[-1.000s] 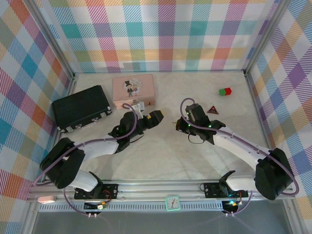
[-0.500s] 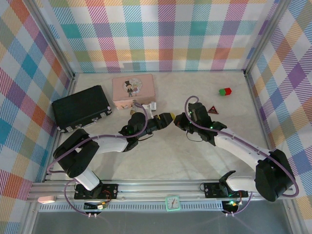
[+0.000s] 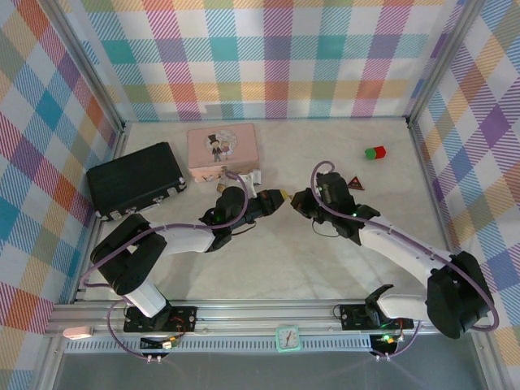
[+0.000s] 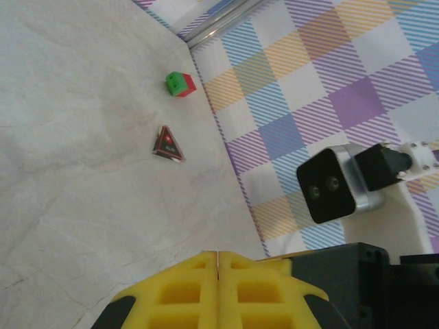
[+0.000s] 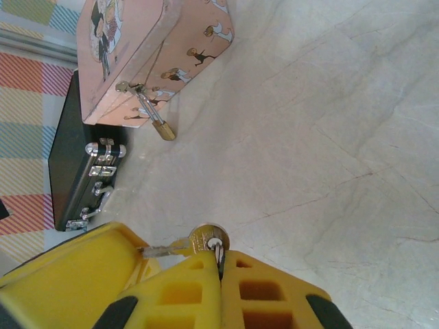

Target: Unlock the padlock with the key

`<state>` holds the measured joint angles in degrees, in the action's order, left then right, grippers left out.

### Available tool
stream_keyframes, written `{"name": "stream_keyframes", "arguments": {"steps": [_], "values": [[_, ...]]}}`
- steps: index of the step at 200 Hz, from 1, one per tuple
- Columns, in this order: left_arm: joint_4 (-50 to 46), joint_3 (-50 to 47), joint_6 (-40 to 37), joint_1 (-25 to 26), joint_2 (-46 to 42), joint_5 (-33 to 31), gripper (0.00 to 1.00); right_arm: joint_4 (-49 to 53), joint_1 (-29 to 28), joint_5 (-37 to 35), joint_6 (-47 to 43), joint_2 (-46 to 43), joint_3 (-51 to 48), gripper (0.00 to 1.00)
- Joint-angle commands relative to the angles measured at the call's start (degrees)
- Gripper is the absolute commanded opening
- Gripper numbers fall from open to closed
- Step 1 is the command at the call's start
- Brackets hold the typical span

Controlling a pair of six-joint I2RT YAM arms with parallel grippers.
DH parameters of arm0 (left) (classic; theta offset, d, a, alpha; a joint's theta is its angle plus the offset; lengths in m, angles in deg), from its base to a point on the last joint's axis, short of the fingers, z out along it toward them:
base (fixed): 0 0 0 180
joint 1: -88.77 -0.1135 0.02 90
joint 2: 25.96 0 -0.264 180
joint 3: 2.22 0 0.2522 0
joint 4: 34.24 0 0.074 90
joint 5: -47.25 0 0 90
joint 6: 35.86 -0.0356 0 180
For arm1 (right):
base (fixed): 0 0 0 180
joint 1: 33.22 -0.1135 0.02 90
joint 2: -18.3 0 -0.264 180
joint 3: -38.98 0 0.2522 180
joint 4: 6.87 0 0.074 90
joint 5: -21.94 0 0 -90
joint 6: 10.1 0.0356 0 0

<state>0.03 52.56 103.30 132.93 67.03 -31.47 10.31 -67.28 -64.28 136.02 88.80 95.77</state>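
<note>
**Key pinched in right claw, padlock on tin**

At the lower centre of the right wrist view, the right gripper (image 5: 221, 266) is clamped on the key (image 5: 199, 241), blade pointing left. The padlock (image 5: 159, 125) hangs from the pink tin (image 5: 144, 41) latch at upper left, near the black case (image 5: 75, 164). The left gripper (image 4: 217, 257) has its fingers pressed together, with nothing visible between them.

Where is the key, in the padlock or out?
Out: right fingers pinch the key, apart from the padlock on the tin.
</note>
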Motion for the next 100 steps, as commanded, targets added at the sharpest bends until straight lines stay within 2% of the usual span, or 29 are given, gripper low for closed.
{"name": "stream_keyframes", "arguments": {"steps": [1,9,10,16,21,30,51,71,86,100], "values": [[-1.61,1.49,-2.84,0.53,-1.77,-0.74,0.00,-1.75,0.42,1.72,-0.87,-2.28,-0.39,0.04],[-2.37,1.52,-3.80,0.55,-2.33,-0.83,0.00,0.38,0.64,1.65,-1.72,-2.59,0.58,0.29],[-2.48,1.57,-3.94,0.47,-2.40,-0.79,0.00,1.07,0.70,1.52,-1.98,-2.70,0.88,0.36],[-3.24,1.69,-4.70,0.38,-2.92,-0.74,0.00,2.68,0.84,1.25,-3.19,-3.15,1.59,0.52],[-3.91,1.79,-5.65,0.24,-3.34,-0.66,0.00,3.39,1.13,1.24,-4.68,-3.64,1.98,0.61],[-5.04,1.96,-7.37,-0.21,-4.23,-0.13,0.00,4.30,1.72,1.15,-7.41,-4.87,2.42,0.69],[-6.95,2.31,-11.44,-1.96,-6.06,2.93,0.00,4.62,4.53,3.84,-13.29,-7.32,2.93,0.75],[-7.66,3.28,-15.11,-3.98,-6.91,9.72,0.00,1.58,9.04,15.22,-20.32,-7.18,3.07,0.76],[-6.83,4.13,-16.61,-5.75,-6.86,16.13,0.00,-2.55,12.20,26.18,-23.21,-5.78,2.56,0.69],[-5.61,4.58,-16.52,-7.43,-6.69,20.81,0.00,-7.70,13.65,33.57,-23.61,-4.73,1.70,0.61]]}}
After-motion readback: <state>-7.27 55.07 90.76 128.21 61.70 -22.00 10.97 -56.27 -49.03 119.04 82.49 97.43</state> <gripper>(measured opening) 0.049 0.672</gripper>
